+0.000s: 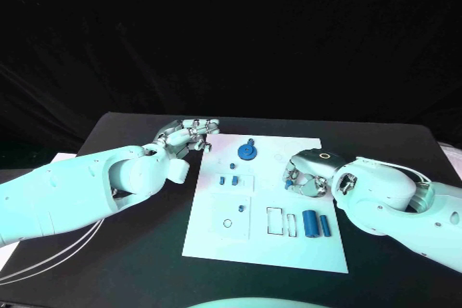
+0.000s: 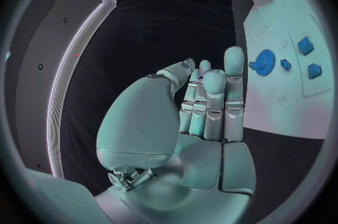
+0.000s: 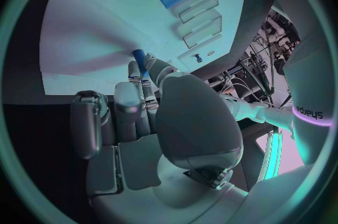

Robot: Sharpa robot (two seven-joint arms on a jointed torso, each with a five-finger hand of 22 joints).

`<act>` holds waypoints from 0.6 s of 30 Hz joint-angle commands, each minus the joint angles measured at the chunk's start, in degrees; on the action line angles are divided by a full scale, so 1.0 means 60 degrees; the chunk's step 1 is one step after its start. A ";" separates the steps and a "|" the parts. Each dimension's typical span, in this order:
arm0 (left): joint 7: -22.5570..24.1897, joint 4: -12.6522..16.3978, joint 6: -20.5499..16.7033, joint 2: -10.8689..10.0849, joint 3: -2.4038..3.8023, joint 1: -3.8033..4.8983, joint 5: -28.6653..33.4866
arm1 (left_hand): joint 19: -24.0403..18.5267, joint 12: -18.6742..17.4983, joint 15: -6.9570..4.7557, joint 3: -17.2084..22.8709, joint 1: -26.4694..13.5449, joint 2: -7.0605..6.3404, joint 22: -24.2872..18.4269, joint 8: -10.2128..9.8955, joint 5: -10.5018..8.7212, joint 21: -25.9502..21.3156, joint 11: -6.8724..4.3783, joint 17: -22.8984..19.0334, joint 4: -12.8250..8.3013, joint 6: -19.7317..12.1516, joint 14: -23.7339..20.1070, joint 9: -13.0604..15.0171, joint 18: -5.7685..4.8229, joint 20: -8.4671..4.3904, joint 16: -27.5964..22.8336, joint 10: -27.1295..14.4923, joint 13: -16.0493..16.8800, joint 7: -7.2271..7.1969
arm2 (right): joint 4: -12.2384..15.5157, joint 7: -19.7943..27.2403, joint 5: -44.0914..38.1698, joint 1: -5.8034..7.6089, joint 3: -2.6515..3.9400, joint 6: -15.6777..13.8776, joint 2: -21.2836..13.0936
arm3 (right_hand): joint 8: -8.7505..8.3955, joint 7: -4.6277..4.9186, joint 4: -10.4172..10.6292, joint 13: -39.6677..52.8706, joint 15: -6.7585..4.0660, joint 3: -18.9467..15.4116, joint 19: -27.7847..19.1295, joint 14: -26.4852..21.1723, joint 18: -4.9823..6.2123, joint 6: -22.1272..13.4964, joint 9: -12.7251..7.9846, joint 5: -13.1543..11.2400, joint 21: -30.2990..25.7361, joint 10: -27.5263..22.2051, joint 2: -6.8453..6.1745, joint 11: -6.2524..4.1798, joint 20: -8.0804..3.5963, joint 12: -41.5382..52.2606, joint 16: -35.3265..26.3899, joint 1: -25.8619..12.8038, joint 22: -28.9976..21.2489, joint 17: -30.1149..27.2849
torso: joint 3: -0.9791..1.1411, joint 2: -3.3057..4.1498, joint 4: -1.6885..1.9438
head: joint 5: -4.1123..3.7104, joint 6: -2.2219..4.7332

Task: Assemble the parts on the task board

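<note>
Left hand [image 1: 189, 138] empty, fingers extended, just beside the board [image 1: 270, 248]. Right hand [image 1: 304, 176] pinches a small blue peg [image 3: 139, 58] over the board; gear [image 1: 248, 150] lies between the hands.

left hand [image 1: 187, 137] open at task board [image 1: 270, 244] edge | right hand [image 1: 306, 174] on board, possibly pinching blue part

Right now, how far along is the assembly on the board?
Early, it seems. The blue gear and two small blue blocks sit on the white board; whether seated, I can't tell. The right hand pinches a small blue peg over the board. Two blue cylinders lie loose, slots empty. The left hand is open, holding nothing.
</note>
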 commanded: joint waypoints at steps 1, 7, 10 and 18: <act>0.0111 0.0013 0.0039 0.0010 0.0005 0.0001 0.0029 | -0.0029 0.0041 0.0004 -0.0062 0.0026 0.0077 -0.0010 0.0033 -0.0016 -0.0059 0.0016 -0.0012 -0.0017 -0.0027 -0.0079 -0.0005 0.0105 -0.0004 -0.0032 -0.0052 0.0009 0.0023 | -0.0021 -0.0174 -0.0246 -0.0027 -0.0013 -0.0338 0.0036 | 0.0008 -0.0004 0.0099 -0.0017 -0.0049 -0.0031 0.0054 0.0105 0.0101 0.0058 0.0031 -0.0047 0.0036 0.0071 0.0018 0.0002 -0.0039 -0.0038 0.0046 -0.0124 0.0758 0.0001 | -0.0002 -0.0004 -0.0002 | -0.0007 0.0004; 0.0095 -0.0004 0.0063 0.0015 0.0004 0.0000 0.0029 | -0.0029 0.0041 0.0004 -0.0062 0.0026 0.0077 -0.0010 0.0033 -0.0016 -0.0059 0.0016 -0.0012 -0.0017 -0.0027 -0.0079 -0.0005 0.0105 -0.0004 -0.0032 -0.0052 0.0009 0.0023 | 0.0124 -0.0207 -0.0054 -0.0032 -0.0007 -0.0740 -0.0022 | 0.0009 -0.0030 0.0132 -0.0012 -0.0088 0.0062 0.0093 0.0109 0.0086 0.0146 0.0063 -0.0027 0.0077 0.0180 0.0093 -0.0033 -0.0053 -0.0089 0.0089 -0.0094 0.0815 0.0035 | 0.0001 -0.0005 0.0000 | -0.0035 0.0016; 0.0089 -0.0012 0.0067 0.0017 0.0004 0.0000 0.0029 | -0.0029 0.0041 0.0004 -0.0062 0.0026 0.0077 -0.0010 0.0033 -0.0016 -0.0059 0.0016 -0.0012 -0.0017 -0.0027 -0.0079 -0.0005 0.0105 -0.0004 -0.0032 -0.0052 0.0009 0.0023 | 0.0230 -0.0172 0.0123 -0.0015 0.0007 -0.0811 -0.0096 | 0.0009 -0.0031 0.0122 -0.0012 -0.0095 0.0094 0.0102 0.0109 0.0083 0.0164 0.0071 -0.0021 0.0086 0.0200 0.0115 -0.0040 -0.0058 -0.0102 0.0097 -0.0066 0.0829 0.0042 | 0.0000 -0.0008 -0.0007 | -0.0053 0.0031; 0.0078 -0.0032 0.0083 0.0040 0.0003 -0.0002 0.0029 | -0.0034 0.0051 0.0004 -0.0068 0.0029 0.0082 -0.0028 0.0035 -0.0016 -0.0083 0.0017 -0.0032 -0.0019 -0.0030 -0.0084 -0.0006 0.0109 -0.0005 -0.0039 -0.0060 0.0011 0.0025 | 0.0814 0.0046 0.0934 0.0152 0.0103 -0.0977 -0.0358 | -0.0004 -0.0016 0.0062 -0.0016 -0.0108 0.0193 0.0114 0.0109 0.0078 0.0188 0.0090 -0.0021 0.0099 0.0229 0.0163 -0.0041 -0.0067 -0.0156 0.0126 0.0038 0.0848 0.0069 | -0.0008 -0.0010 0.0002 | -0.0078 0.0039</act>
